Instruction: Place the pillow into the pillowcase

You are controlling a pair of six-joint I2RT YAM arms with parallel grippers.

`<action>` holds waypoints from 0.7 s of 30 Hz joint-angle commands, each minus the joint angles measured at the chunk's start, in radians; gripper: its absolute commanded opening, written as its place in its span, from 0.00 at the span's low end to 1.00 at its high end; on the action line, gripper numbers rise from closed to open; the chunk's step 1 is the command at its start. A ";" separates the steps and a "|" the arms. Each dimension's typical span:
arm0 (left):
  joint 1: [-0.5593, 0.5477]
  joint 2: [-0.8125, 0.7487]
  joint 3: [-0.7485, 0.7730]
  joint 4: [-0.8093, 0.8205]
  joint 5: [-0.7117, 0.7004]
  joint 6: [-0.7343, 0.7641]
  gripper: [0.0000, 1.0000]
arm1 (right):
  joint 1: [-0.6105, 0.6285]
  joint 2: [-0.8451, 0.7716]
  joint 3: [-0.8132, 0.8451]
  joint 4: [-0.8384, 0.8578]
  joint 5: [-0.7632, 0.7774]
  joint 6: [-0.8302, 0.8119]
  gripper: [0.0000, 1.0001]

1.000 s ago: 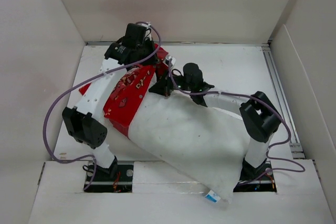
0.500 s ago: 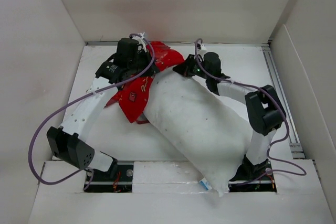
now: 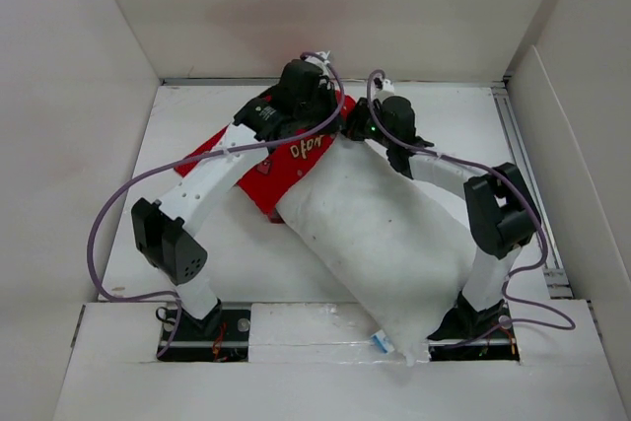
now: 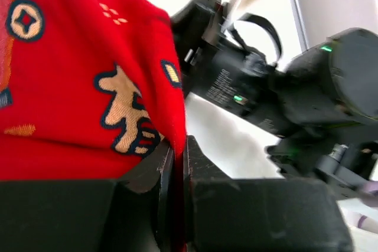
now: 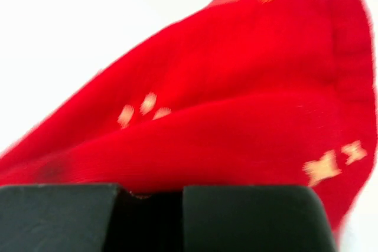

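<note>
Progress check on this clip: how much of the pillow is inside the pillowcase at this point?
Done: the case is gripped. The left claw and right claw are both shut on the red pillowcase at the pillow's far end. In hand: apparently working the case's opening over that end. Left: nearly everything, since the white pillow lies almost entirely uncovered.
</note>
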 commanded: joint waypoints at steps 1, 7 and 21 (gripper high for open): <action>-0.024 -0.042 0.028 0.011 -0.101 -0.112 0.00 | -0.028 -0.041 0.016 0.026 0.182 0.032 0.02; -0.015 -0.040 -0.161 0.130 -0.111 -0.213 0.00 | -0.178 -0.112 0.081 -0.044 -0.005 -0.030 0.98; 0.028 0.131 0.073 0.030 -0.200 -0.175 0.00 | 0.039 -0.536 -0.044 -0.871 0.165 -0.301 1.00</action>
